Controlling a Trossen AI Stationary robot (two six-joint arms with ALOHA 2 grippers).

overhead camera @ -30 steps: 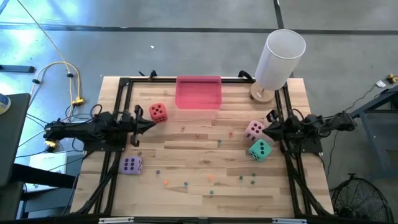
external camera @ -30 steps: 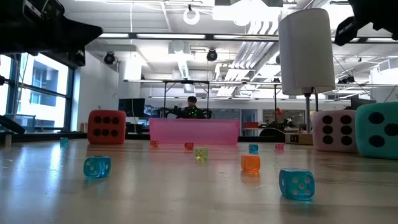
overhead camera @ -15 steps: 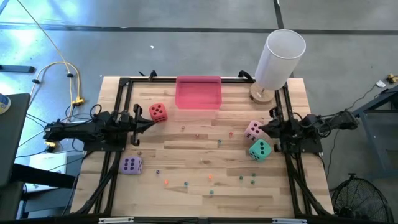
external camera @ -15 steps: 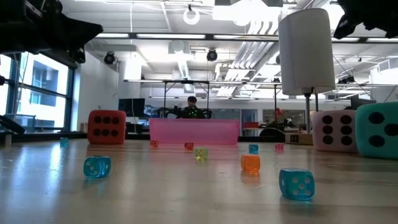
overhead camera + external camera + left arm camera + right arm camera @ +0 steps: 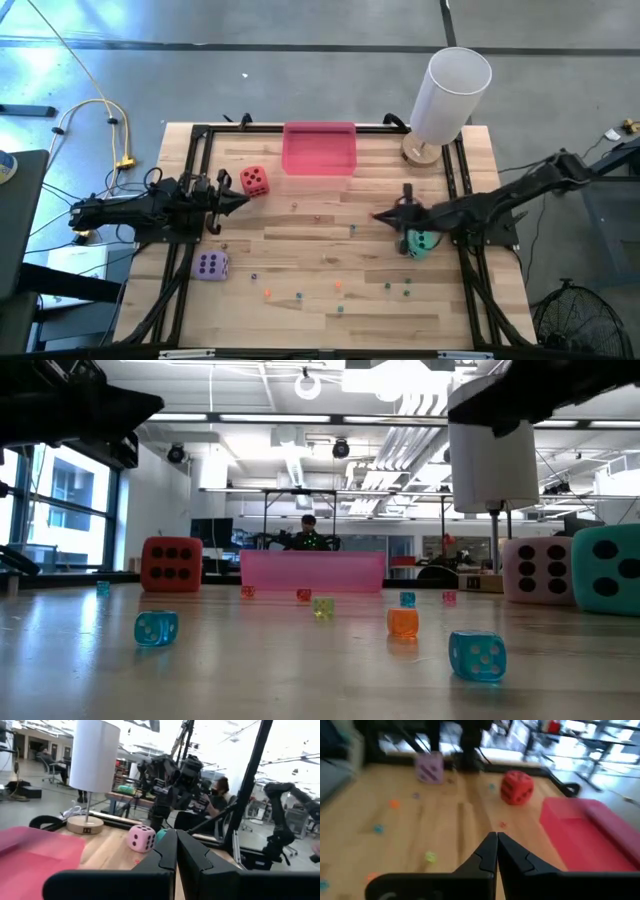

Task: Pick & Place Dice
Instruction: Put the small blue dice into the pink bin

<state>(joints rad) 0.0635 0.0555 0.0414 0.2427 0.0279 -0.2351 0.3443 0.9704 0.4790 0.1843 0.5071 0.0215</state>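
Nearest the table-level camera, tiny translucent cubes lie scattered on the wooden table [image 5: 300,245]: a blue one [image 5: 476,655] at the front, a second blue one [image 5: 155,628] off to its side, then an orange one [image 5: 403,622] and a yellow-green one [image 5: 322,607] farther in. Past these, in the middle of the table, the right gripper [image 5: 378,214] hangs above the boards with its fingers pressed together and nothing between them; its arm reaches in from the right edge and passes over the teal die [image 5: 420,242], which sits just beside the pink die [image 5: 540,569] near that edge. On the left side, the left gripper [image 5: 243,198] is likewise pinched closed and empty, its tip just short of the red die [image 5: 254,180], which rests near the near-left corner of the pink tray [image 5: 319,149]. The purple die [image 5: 210,265] lies close to the left edge, apart from the other dice and nearer the front than the left arm. The pink tray stands at the far edge of the table, with the white cylindrical lamp [image 5: 448,90] at the far right corner. Beyond the table, a person [image 5: 308,532] sits in the room behind the tray.
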